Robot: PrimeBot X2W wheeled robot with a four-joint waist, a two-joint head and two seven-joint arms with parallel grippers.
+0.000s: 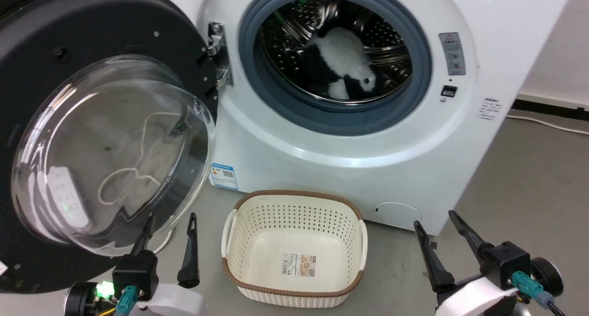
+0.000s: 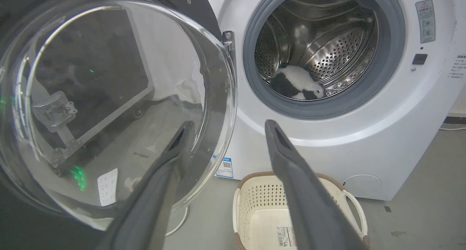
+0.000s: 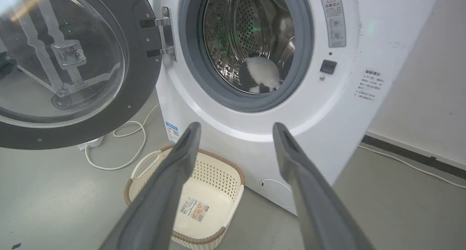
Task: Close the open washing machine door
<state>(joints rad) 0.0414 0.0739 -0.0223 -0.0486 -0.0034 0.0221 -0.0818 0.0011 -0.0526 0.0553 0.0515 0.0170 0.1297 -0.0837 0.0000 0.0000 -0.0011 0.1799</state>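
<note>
Two tools rise at the bottom edge of the head view: the left tool (image 1: 170, 217) and the right tool (image 1: 434, 218), each with its fingers spread apart and gripping nothing. One washing machine door (image 1: 110, 155) hangs wide open on its hinge (image 1: 217, 54), left of the one white washing machine (image 1: 349, 169). One cream basket (image 1: 294, 194) sits on the floor (image 1: 529, 178) just before the machine's front. One black-and-white plush toy (image 1: 345, 63) lies in the drum (image 1: 294, 54). The right wrist view adds a white cable (image 3: 120, 148) looped on the floor beneath the door. The left wrist view sets one finger (image 2: 160, 184) across the door's glass; contact cannot be told.
</note>
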